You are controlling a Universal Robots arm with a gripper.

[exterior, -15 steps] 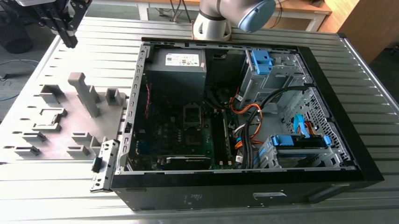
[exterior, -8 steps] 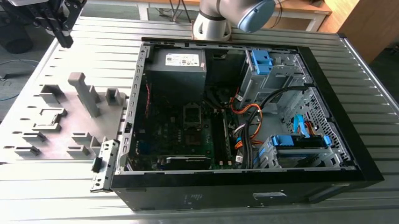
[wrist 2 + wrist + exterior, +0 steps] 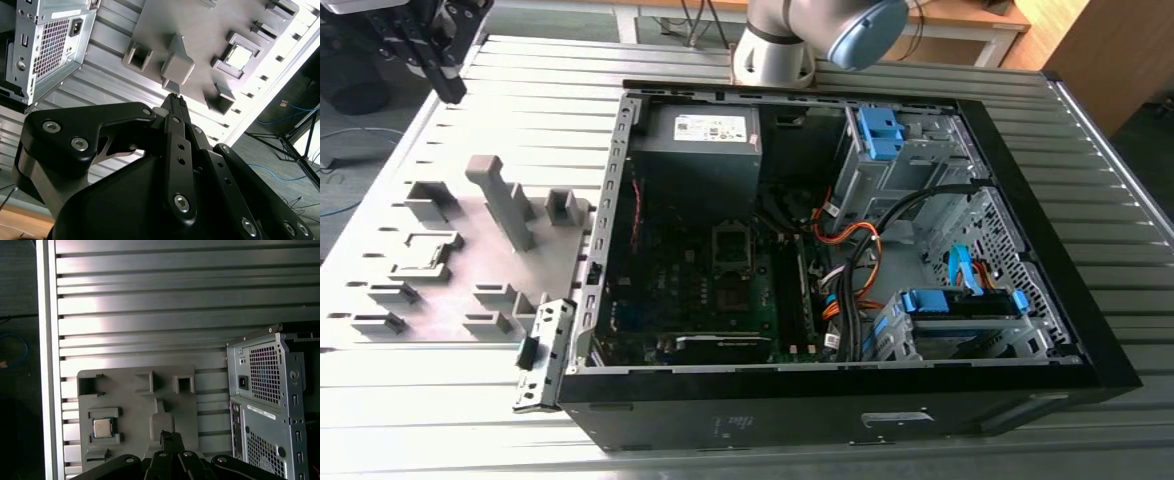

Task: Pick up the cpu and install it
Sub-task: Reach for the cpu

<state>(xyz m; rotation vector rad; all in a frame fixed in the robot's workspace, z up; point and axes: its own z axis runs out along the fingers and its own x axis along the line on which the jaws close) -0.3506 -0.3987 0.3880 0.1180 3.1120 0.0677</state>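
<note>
The cpu (image 3: 102, 428) is a small tan-grey square chip lying flat in a square holder on the grey fixture plate (image 3: 135, 405). In the second wrist view the cpu (image 3: 239, 56) shows bright in that same holder. My black gripper (image 3: 454, 95) hangs well above the table's far corner at the exterior view's left, beyond the fixture plate (image 3: 467, 270). In both wrist views its fingertips (image 3: 174, 98) meet in one narrow point with nothing between them. The gripper (image 3: 167, 434) is high above the plate, apart from the cpu.
The open computer case (image 3: 1067, 330) lies at the exterior view's right, with its motherboard (image 3: 707, 290), grey power supply (image 3: 707, 130) and orange cables (image 3: 854, 250) exposed. A tall grey block (image 3: 500, 200) stands on the fixture plate. The arm's base (image 3: 774, 50) is behind the case.
</note>
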